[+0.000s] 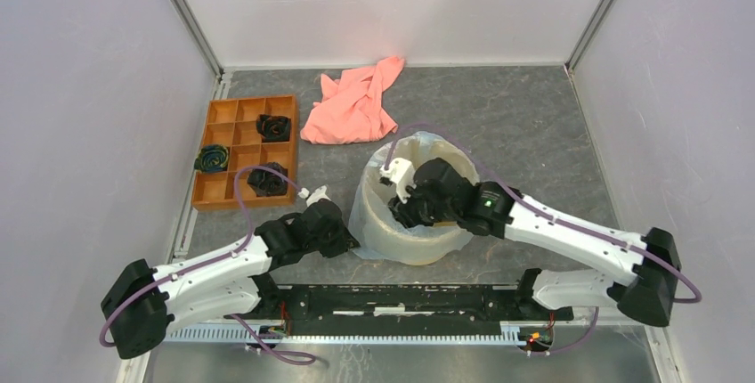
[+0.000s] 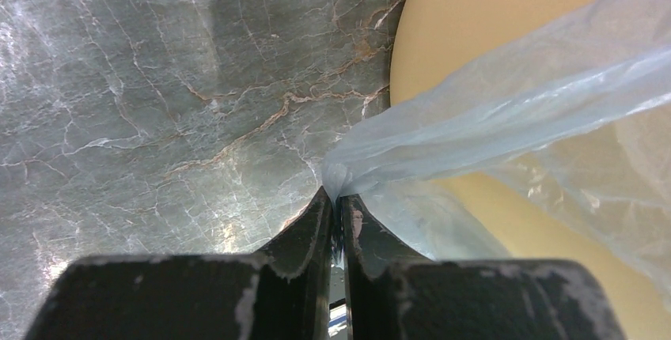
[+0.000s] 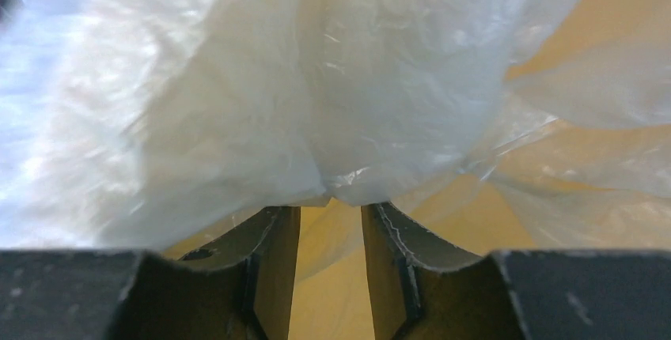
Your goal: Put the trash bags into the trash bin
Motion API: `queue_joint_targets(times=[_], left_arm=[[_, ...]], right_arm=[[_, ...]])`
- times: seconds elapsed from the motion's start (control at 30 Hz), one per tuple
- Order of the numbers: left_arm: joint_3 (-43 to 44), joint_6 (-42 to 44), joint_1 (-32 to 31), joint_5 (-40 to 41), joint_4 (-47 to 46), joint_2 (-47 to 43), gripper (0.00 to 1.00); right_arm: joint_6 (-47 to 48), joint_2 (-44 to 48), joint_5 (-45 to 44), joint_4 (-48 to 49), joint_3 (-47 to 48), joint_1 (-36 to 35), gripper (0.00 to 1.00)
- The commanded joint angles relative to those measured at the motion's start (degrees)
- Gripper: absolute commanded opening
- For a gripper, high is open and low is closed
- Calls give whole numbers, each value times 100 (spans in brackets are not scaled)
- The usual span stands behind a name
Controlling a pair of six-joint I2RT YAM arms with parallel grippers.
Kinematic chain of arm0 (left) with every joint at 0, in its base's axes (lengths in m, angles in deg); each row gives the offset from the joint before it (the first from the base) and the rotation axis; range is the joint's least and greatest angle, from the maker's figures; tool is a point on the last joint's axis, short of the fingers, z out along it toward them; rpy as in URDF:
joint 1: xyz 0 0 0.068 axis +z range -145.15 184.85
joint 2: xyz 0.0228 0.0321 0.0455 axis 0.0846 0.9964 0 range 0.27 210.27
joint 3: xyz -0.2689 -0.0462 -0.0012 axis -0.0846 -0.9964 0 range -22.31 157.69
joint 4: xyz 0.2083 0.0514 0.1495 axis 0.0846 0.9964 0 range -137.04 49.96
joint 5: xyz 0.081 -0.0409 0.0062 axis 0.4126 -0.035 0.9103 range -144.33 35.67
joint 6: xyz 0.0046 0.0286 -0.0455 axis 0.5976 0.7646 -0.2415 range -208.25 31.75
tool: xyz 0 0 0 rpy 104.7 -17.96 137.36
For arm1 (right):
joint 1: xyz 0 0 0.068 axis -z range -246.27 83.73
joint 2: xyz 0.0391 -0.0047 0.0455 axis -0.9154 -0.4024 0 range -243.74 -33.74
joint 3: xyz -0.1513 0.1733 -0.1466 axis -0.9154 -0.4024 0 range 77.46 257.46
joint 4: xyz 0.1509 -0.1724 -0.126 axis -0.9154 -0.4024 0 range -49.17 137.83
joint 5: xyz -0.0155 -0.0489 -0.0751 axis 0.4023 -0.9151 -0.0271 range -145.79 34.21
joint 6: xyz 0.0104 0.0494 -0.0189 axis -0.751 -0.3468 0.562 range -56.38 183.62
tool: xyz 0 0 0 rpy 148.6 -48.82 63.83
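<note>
The trash bin (image 1: pixel 418 245) is a round cream bucket in the middle of the table. The trash bag (image 1: pixel 363 214), thin pale bluish film, lies over its rim and down its left side. My left gripper (image 1: pixel 353 244) is low by the bin's left base and is shut on a pinch of the bag's edge (image 2: pixel 339 186). From there the film (image 2: pixel 514 111) stretches across the bin's wall (image 2: pixel 490 8). My right gripper (image 1: pixel 402 212) reaches down inside the bin. Its jaws (image 3: pixel 331 212) are open, with bag film (image 3: pixel 332 103) bunched just past the tips and the bin's yellow inside (image 3: pixel 332 308) between them.
An orange compartmented tray (image 1: pixel 230 135) with black rolled items stands at the left. A salmon-pink cloth (image 1: pixel 352 107) lies behind the bin. Enclosure walls stand on the left, right and back.
</note>
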Motion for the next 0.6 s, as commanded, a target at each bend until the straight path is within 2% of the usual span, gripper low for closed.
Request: queue_joint_targets(times=[0.0, 0.13, 0.33, 0.4, 0.47, 0.53, 0.57], left_arm=[[45, 152, -2, -17, -227, 17, 15], [28, 140, -2, -4, -203, -78, 15], [10, 125, -2, 21, -144, -95, 15], [1, 109, -2, 23, -131, -92, 15], [-14, 86, -2, 30, -111, -104, 15], [-21, 89, 2, 32, -62, -139, 15], [-11, 85, -2, 49, -38, -165, 16]], right_arm=[[-212, 637, -118, 1015, 24, 413, 40], [271, 193, -2904, -29, 475, 595, 42], [300, -524, -5957, -81, 584, 603, 49], [320, -621, -6379, 150, 479, 608, 56], [241, -700, -6296, 165, 528, 600, 62], [246, -665, -5494, 107, 730, 593, 63], [336, -597, -4802, 205, 758, 590, 63]])
